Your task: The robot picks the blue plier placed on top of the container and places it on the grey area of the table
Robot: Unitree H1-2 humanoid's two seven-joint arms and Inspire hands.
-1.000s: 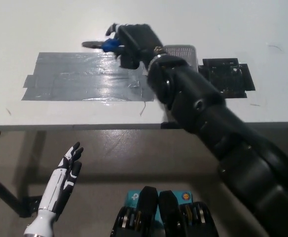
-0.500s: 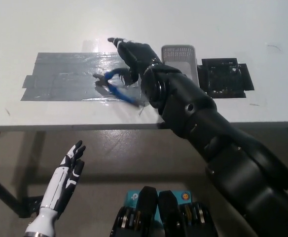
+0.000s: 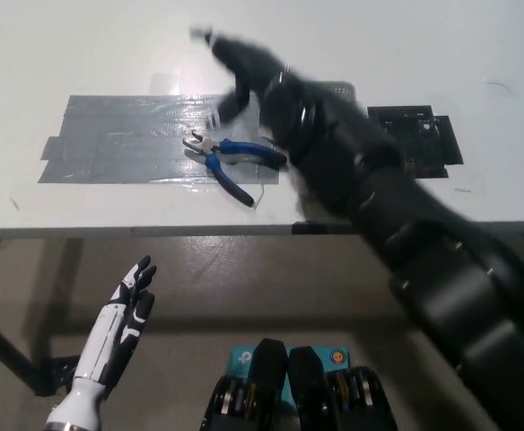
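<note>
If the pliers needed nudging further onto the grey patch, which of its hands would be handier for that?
Probably the right. The black right hand is open above the table, just past the blue pliers, which lie on the grey area. The white left hand hangs open below the table edge, well away.

A white flat-topped table point(image 3: 82, 45) carries everything. A wide patch of shiny grey tape strips point(image 3: 118, 139) is stuck along its front half. A pair of blue-handled pliers with metal jaws point(image 3: 231, 162) lies on the right end of that patch, handles spread, one handle reaching past the tape's front edge. Well to the right lies a black square mat point(image 3: 423, 135).
</note>
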